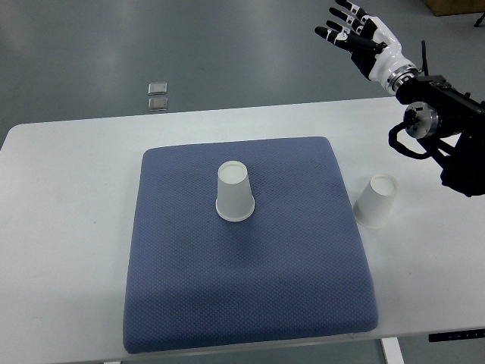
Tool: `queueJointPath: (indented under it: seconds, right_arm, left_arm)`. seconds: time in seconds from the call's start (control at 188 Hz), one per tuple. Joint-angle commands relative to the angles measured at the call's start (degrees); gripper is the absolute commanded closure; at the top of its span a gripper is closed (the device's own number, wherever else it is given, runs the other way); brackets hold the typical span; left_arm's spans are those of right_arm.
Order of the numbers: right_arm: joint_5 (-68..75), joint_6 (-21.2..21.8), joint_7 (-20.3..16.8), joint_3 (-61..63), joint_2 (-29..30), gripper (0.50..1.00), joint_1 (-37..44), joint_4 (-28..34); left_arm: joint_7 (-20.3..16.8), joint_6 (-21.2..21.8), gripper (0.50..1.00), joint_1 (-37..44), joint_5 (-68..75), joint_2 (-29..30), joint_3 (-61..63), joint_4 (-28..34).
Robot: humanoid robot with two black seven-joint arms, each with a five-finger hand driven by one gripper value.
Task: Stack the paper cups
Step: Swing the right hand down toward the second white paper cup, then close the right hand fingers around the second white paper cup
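A white tabletop [68, 197] with rounded corners carries a square blue pad [250, 303] whose surface shows a fine dotted weave and soft, rounded edges. Near the middle of the pad, a little toward its far side, a white paper cup [233, 191] stands upside down, its narrow base on top and its wider mouth resting on the fabric; its walls are smooth, matte and slightly tapered. Nothing else lies on the pad, so this cup stands clear on all sides.

A second white paper cup [377, 201] sits off the pad, on the bare tabletop just beside the pad's right edge. It is also inverted and appears tilted, its base leaning toward the far right.

The right hand [356, 30] is raised well beyond the far right corner of the tabletop, above the grey floor [227, 45], far from both cups. Its fingers [333, 32] are black with white segments, spread and fairly straight, holding nothing. Behind it a white wrist joins a black forearm with rounded housings and looped cables, which hangs over the tabletop's right end near the second cup without touching it.

On the floor past the tabletop's far edge lie two small, flat, squarish pale objects [158, 95], one behind the other.
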Motion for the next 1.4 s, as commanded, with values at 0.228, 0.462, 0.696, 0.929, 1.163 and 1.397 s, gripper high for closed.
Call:
queueJointPath:
  seconds: [0.228,0.462,0.696,0.929,1.163,1.397]
  right_arm:
    - [-7.4,7.1,-0.2,-17.7,-12.8,0.589,8.8,9.8]
    - [-27.3,13.1,-0.2,-25.6,-23.8,0.589,12.7,22.6]
    - [-47.9,14.5,-0.1,-29.6,-28.1,0.591,13.1,27.9]
    - [-70.7,15.8,0.3,-29.9,-27.6,0.591,13.1,28.7]
    - [-76.5,15.3,0.2,-32.8,-27.1,0.593,13.0,29.4]
    - [-76.8,12.9,0.2,-34.3,-26.7,0.591,11.1,29.5]
  left_arm:
    - [0.0,0.0,0.500,0.0,0.0,0.0,0.0,0.0]
    - [0.0,0.0,0.500,0.0,0.0,0.0,0.0,0.0]
    - [0.0,0.0,0.500,0.0,0.0,0.0,0.0,0.0]
    - [0.0,0.0,0.500,0.0,0.0,0.0,0.0,0.0]
    - [0.0,0.0,0.500,0.0,0.0,0.0,0.0,0.0]
    - [0.0,0.0,0.500,0.0,0.0,0.0,0.0,0.0]
